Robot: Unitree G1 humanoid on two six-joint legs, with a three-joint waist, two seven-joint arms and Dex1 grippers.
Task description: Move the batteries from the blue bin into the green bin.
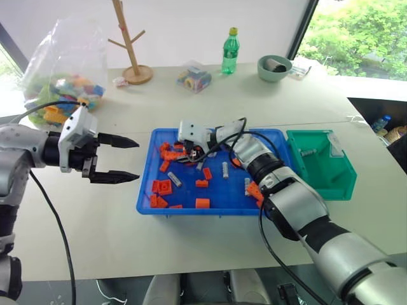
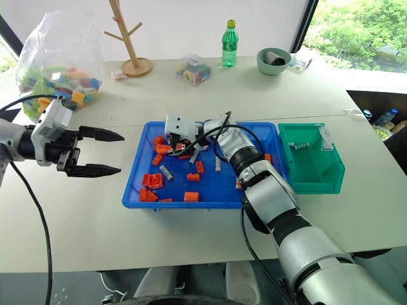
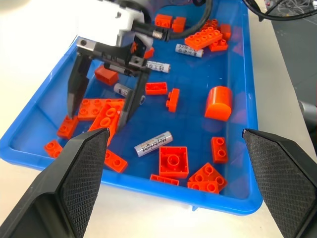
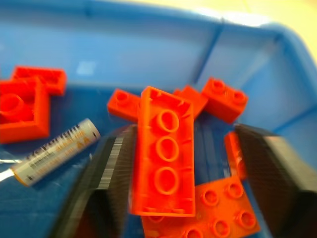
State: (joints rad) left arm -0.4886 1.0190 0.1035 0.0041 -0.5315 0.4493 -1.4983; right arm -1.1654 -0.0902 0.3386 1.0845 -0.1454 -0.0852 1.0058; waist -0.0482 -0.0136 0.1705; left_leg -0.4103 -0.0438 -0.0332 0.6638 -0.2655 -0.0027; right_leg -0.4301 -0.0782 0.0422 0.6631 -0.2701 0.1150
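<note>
**Q:** Where the head views look down on the table, what stands where?

**A:** The blue bin [image 1: 147,202] lies at the table's middle, strewn with orange bricks [image 1: 202,203] and several batteries [image 1: 225,169]. The green bin [image 1: 340,184] sits just beside its right end and holds 1 battery [image 1: 309,152]. The right gripper [image 1: 189,154] reaches into the blue bin's far left part, low over a cluster of bricks. The left gripper [image 1: 124,159] hovers over bare table left of the blue bin, pointing toward it, its 2 fingers spread wide with nothing between them. A bag of coloured bricks [image 1: 60,73], a wooden rack [image 1: 130,44], a green bottle [image 1: 230,51] and a grey-green bowl [image 1: 274,68] stand along the far side.

**Q:** What does the left wrist view add?

**A:** Between the left gripper's wide fingers [image 3: 81,168], the right gripper [image 3: 101,111] hangs over the bricks at the bin's corner, jaws parted and empty. A labelled battery [image 3: 154,144] lies on the bin floor near it; 3 more [image 3: 157,66] lie farther along.

**Q:** And the right wrist view?

**A:** The right gripper's fingers [image 4: 111,178] stand wide, 1 on each side of a long orange brick [image 4: 166,153], without pinching it. A battery [image 4: 54,151] lies just beside them, outside the jaws.
</note>
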